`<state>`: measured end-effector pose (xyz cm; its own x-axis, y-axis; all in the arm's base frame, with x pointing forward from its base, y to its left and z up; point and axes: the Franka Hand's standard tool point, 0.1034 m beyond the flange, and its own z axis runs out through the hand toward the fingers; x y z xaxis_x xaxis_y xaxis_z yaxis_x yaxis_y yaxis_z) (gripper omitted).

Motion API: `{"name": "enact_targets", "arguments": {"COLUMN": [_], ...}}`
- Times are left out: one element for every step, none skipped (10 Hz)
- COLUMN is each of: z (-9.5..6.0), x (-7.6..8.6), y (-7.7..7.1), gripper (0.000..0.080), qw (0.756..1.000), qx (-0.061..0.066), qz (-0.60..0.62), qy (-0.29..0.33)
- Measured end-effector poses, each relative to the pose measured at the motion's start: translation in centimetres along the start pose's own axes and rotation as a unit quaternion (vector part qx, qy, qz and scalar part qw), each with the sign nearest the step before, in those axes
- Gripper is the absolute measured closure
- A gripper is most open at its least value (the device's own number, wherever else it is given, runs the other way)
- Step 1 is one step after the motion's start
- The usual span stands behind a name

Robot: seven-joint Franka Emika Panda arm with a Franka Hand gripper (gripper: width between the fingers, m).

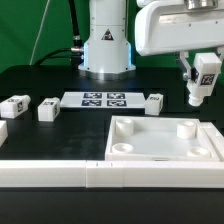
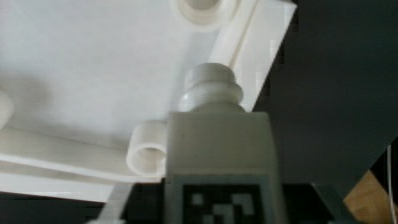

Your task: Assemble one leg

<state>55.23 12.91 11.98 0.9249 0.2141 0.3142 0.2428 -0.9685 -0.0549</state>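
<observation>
My gripper is shut on a leg, a white peg with a black-and-white tag, and holds it upright in the air at the exterior view's right. The leg hangs above and behind the far right corner socket of the white square tabletop. In the wrist view the held leg points its threaded tip down over the tabletop's edge, beside a socket. Three more legs lie on the black table.
The marker board lies flat behind the tabletop. A low white rail runs along the front of the table. The robot base stands at the back. Another white part shows at the left edge.
</observation>
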Motion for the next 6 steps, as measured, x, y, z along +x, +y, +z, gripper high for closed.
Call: {"name": "enact_targets", "arguments": {"z": [0.0, 0.0, 0.1, 0.5, 0.7, 1.3], "x": [0.1, 0.1, 0.1, -0.5, 0.5, 2.1], "y": [0.1, 0.1, 0.3, 0.3, 0.2, 0.5], "gripper": [0.0512, 0.0512, 0.0512, 0.0512, 0.0512, 0.0512], "qw": [1.000, 1.000, 0.999, 0.999, 0.999, 0.999], "qx": [-0.002, -0.002, -0.006, -0.005, -0.003, -0.002], "qz": [0.000, -0.001, -0.006, -0.009, -0.009, -0.013], "qy": [0.014, 0.019, 0.047, 0.037, 0.037, 0.045]}}
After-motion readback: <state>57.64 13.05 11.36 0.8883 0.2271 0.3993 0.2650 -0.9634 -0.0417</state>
